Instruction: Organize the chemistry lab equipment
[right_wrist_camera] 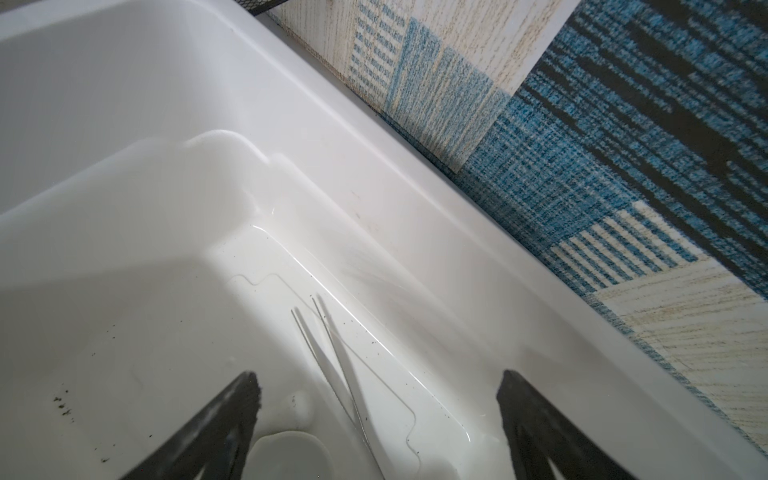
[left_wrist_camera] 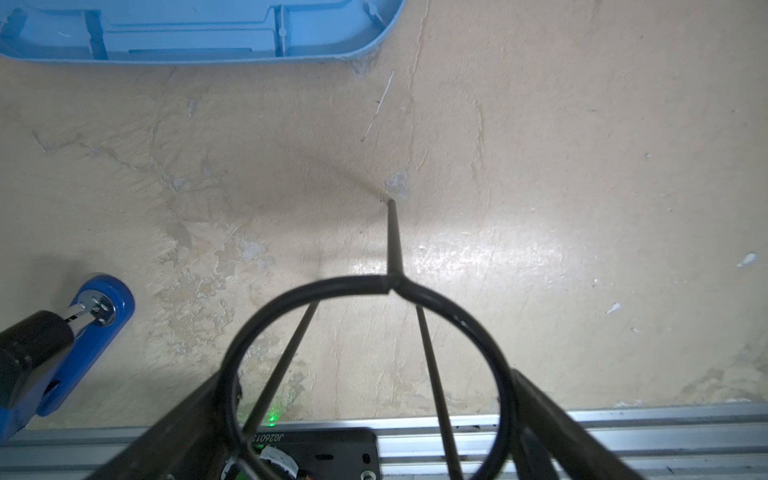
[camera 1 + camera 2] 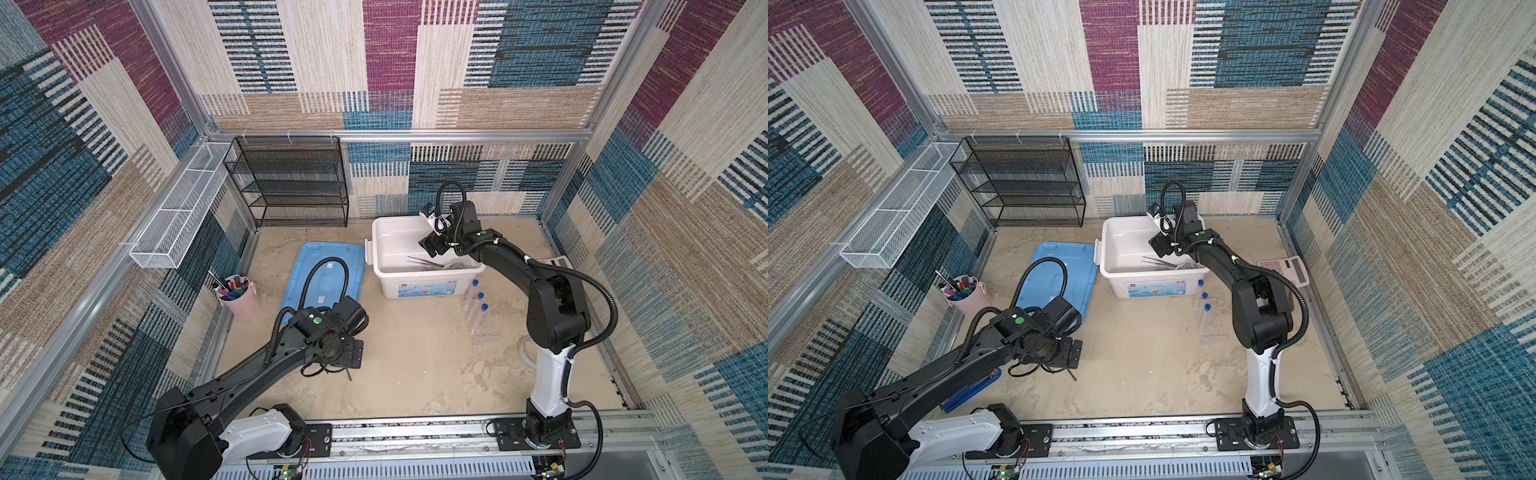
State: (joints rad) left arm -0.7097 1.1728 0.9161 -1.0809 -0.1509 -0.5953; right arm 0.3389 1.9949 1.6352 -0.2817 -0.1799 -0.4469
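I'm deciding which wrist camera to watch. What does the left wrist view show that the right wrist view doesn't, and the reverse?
Left wrist only: the black metal ring tripod standing on the tan tabletop, its ring between the spread fingers of the left gripper, and the light blue plastic lid. Right wrist only: the inside of the white plastic bin, with the thin metal tweezers lying on its floor below the open right gripper. Shared: no object; each shows only its own open black jaws.

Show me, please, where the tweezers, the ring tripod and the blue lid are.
tweezers (image 1: 345,370): right wrist view, on one arm, about mid-length.
ring tripod (image 2: 392,282): left wrist view, where a leg joins the ring.
blue lid (image 3: 332,250): a top view, on its far end.
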